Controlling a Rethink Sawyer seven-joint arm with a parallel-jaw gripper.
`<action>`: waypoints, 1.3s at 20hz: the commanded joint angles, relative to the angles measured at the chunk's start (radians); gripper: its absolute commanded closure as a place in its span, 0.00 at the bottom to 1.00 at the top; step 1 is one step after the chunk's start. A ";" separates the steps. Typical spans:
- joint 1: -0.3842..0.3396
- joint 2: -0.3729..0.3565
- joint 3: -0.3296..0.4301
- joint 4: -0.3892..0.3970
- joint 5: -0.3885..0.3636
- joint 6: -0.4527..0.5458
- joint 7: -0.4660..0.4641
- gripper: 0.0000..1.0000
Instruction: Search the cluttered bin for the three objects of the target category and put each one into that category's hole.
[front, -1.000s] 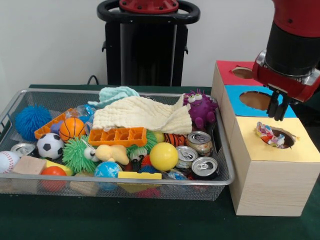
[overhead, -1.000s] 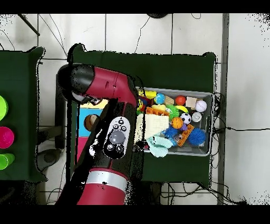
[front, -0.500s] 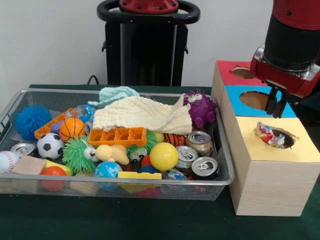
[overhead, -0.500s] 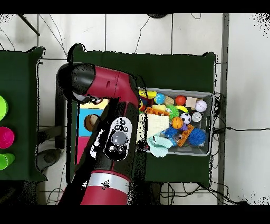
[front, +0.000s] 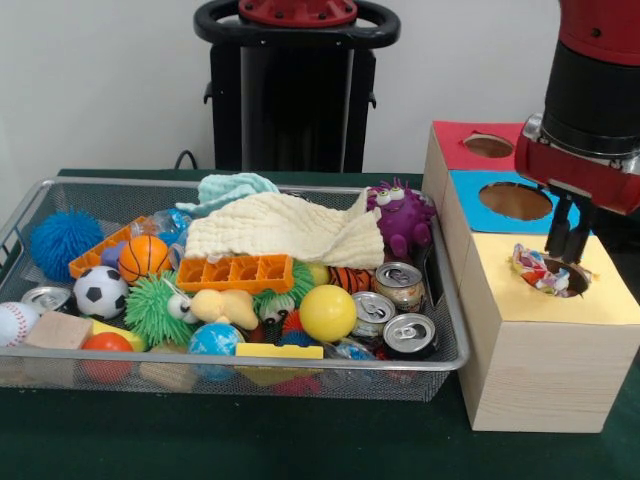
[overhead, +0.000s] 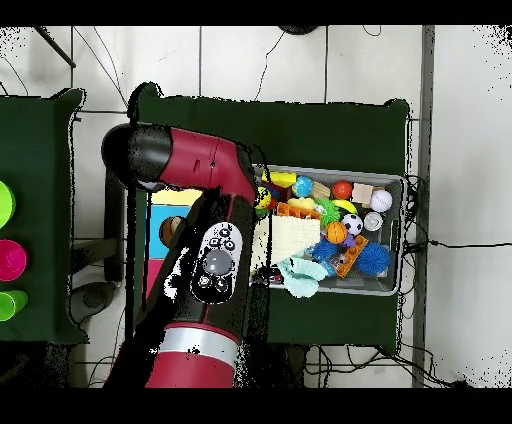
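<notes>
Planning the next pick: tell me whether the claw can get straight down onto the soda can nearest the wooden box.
Probably yes. That soda can stands upright in the wire bin's front corner, its top uncovered, with nothing lying over it. The claw hangs over the yellow hole, so it must swing across first. Neighbouring cans crowd one side.

Red arm (overhead: 205, 215) covers box; bin (overhead: 392, 182) cluttered with toys.
</notes>
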 joint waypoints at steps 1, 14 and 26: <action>0.015 0.068 0.070 0.061 -0.044 -0.113 0.129 1.00; 0.007 0.097 0.032 0.008 -0.051 -0.081 0.124 1.00; -0.005 0.099 0.020 0.035 -0.063 -0.087 0.097 1.00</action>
